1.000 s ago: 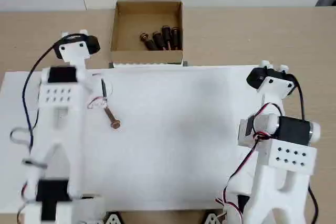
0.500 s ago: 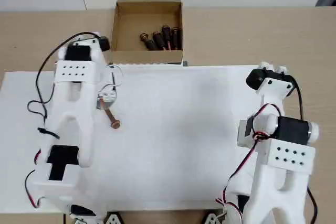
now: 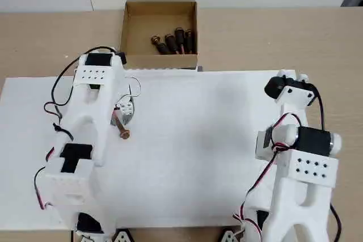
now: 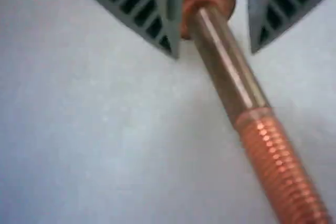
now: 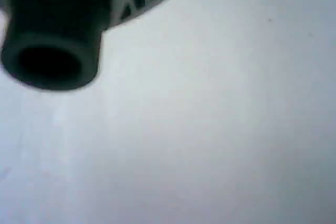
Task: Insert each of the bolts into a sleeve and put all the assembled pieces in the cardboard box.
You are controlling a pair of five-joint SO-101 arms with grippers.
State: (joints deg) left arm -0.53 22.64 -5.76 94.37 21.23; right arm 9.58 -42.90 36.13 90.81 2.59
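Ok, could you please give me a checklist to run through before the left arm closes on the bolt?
1. Left gripper open: ok, its fingers are apart.
2. Bolt between the fingers: ok, the head end sits in the gap.
3. Bolt lying flat on the white mat: ok.
4. Sleeve held in the right gripper: ok, with its open bore facing the wrist camera.
5. Space in the cardboard box: ok, the assembled pieces leave bare floor beside them.
6. Bolt lined up with the sleeve: not ok, the two are at opposite sides of the mat.
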